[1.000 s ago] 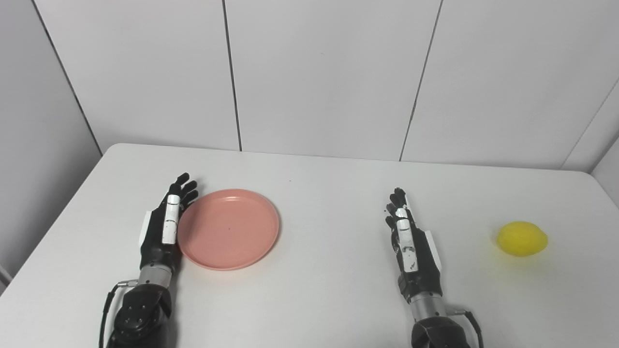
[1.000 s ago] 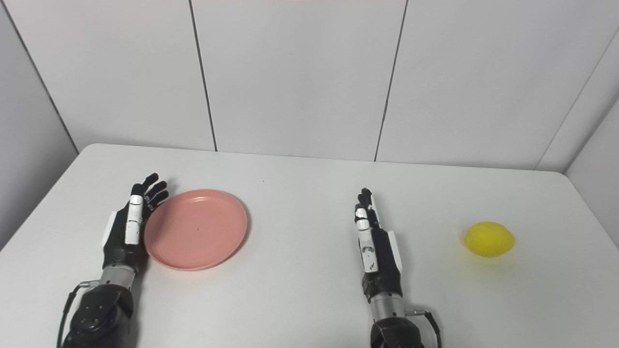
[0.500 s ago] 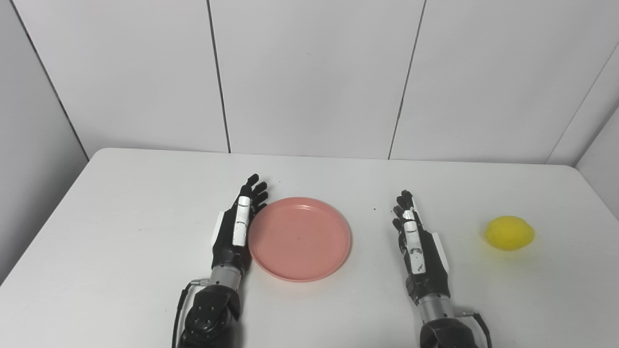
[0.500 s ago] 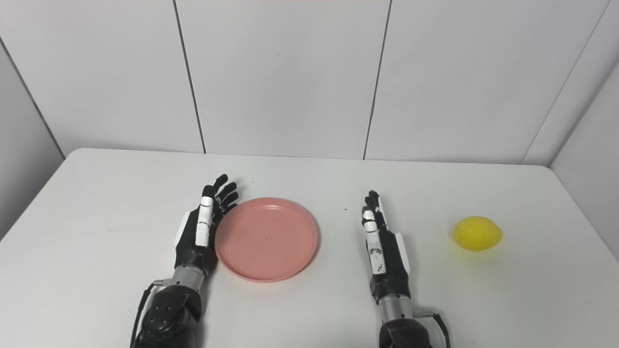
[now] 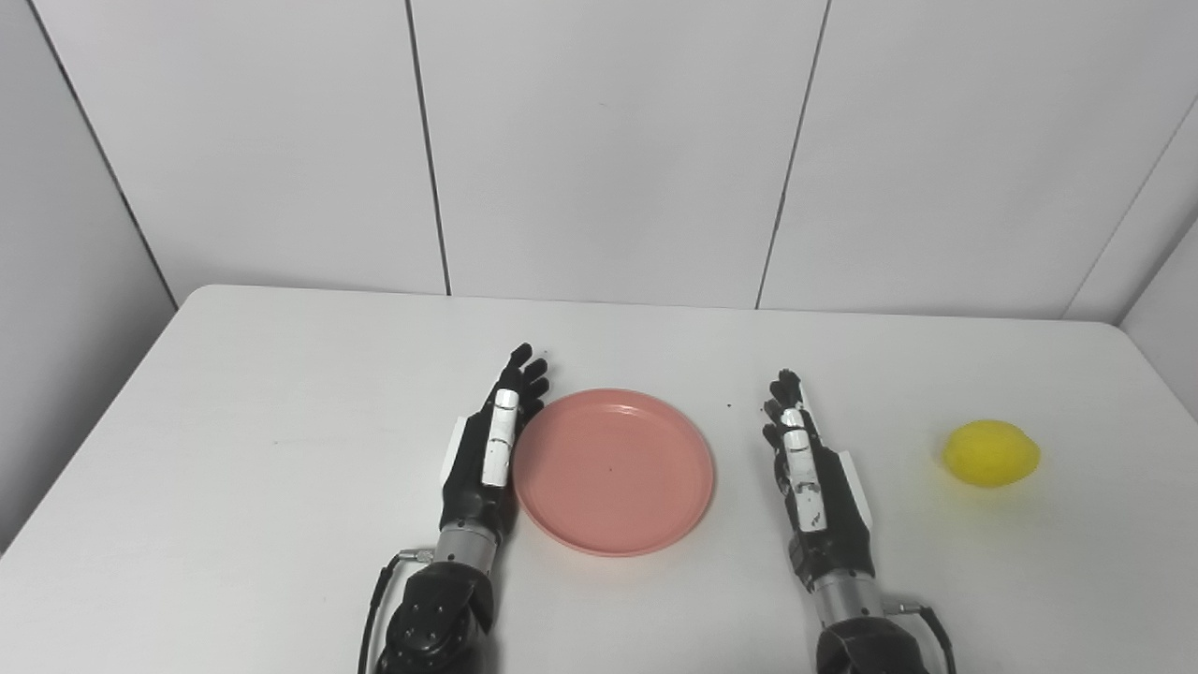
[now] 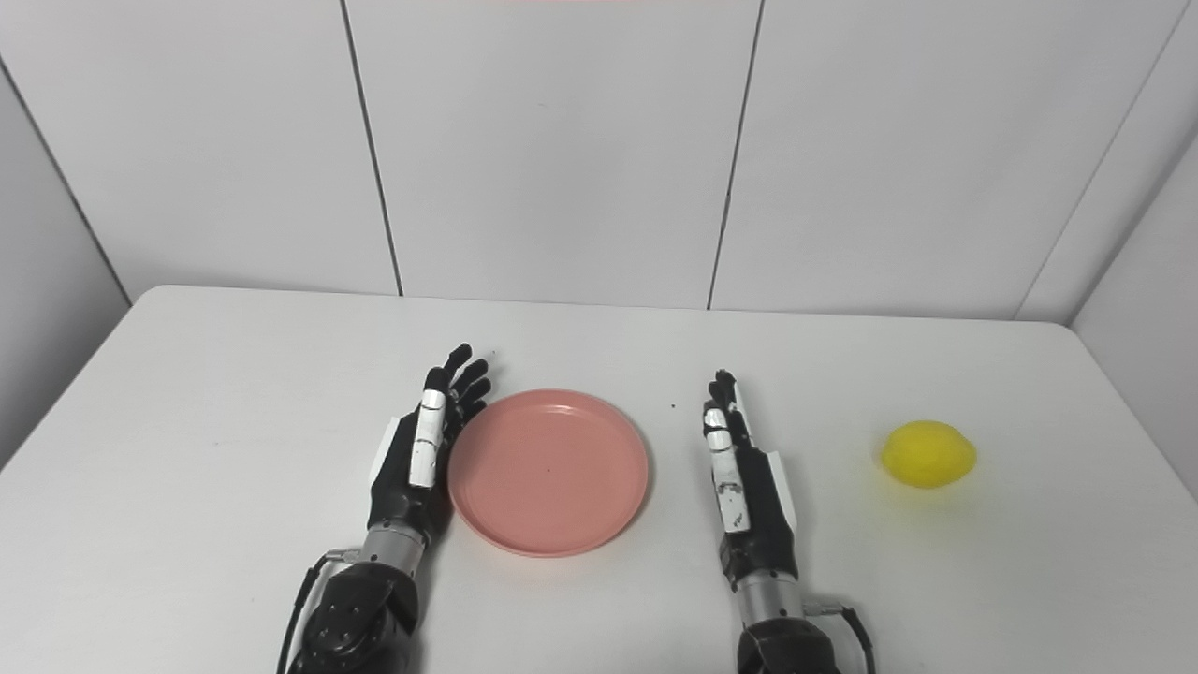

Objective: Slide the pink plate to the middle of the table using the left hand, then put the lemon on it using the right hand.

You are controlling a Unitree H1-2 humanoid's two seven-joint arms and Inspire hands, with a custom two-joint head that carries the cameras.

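Observation:
The pink plate (image 5: 613, 471) lies flat near the middle of the white table (image 5: 234, 421). My left hand (image 5: 489, 449) is open, held edge-on with its fingers straight, and rests against the plate's left rim. My right hand (image 5: 812, 482) is open and empty, standing edge-on on the table a little to the right of the plate. The yellow lemon (image 5: 990, 453) lies on the table farther right, well apart from my right hand. The plate (image 6: 548, 471) and the lemon (image 6: 927, 454) show the same way in the right eye view.
White wall panels (image 5: 608, 140) stand close behind the table's far edge. The table's right edge (image 5: 1161, 384) is just past the lemon.
My left hand has pushed the pink plate to the right, toward the table's middle. The camera has also shifted. My right hand and the lemon have stayed in place.

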